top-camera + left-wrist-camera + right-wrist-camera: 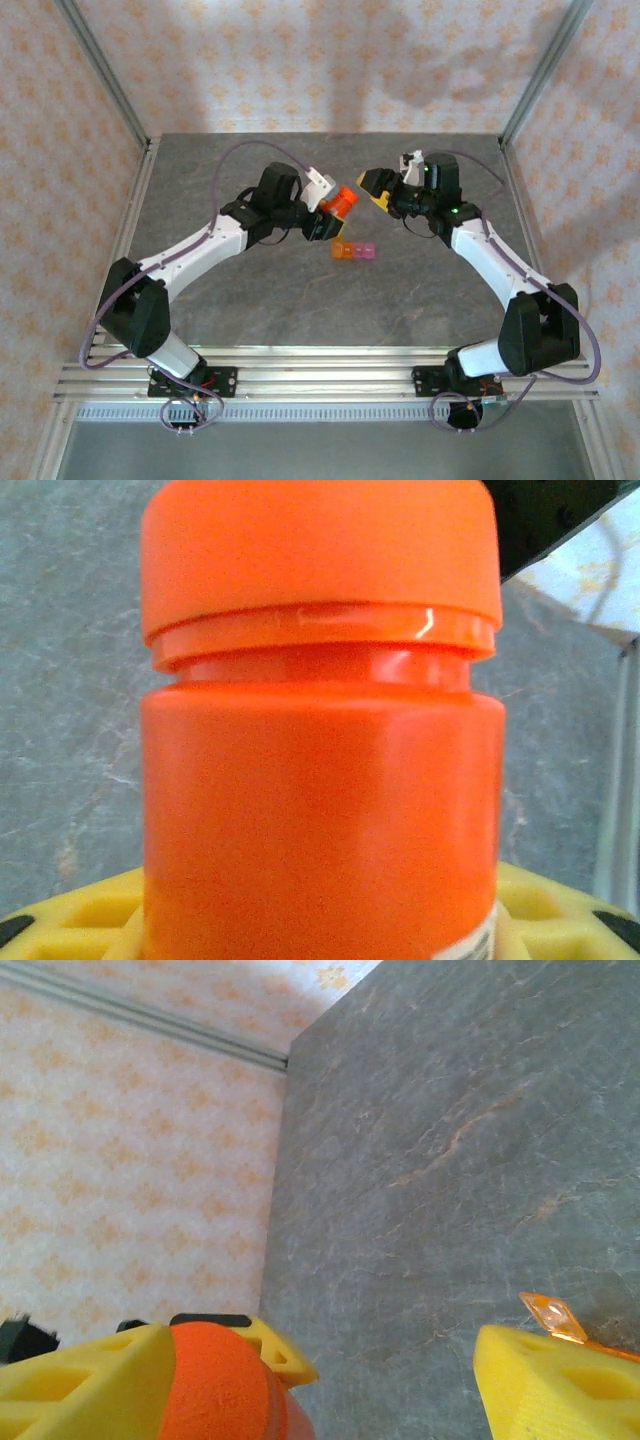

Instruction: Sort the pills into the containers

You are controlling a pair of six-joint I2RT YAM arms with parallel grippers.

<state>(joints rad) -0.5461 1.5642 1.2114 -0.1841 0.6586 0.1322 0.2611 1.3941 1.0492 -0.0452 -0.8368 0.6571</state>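
The short flat strip of joined translucent plastic cells (354, 250), orange at one end and pink at the other, lies on the grey veined counter (250, 300), between the two arms. The left tool (332, 215) clamps a glossy orange plastic bottle (320, 810) under its matte orange cap (320, 550). The right tool (372, 187) has its yellow fingers (560, 1380) spread apart beside that cap.

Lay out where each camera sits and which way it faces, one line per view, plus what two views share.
Top external: above and behind the bases, looking down at the table; left arm and right arm show, the containers between them.
Left wrist: on the left arm, looking along the left end effector at the orange bottle it grips.
Right wrist: on the right arm, looking across the table to the wall; the open right end effector shows.
Shared: top and left wrist views both show the orange bottle.
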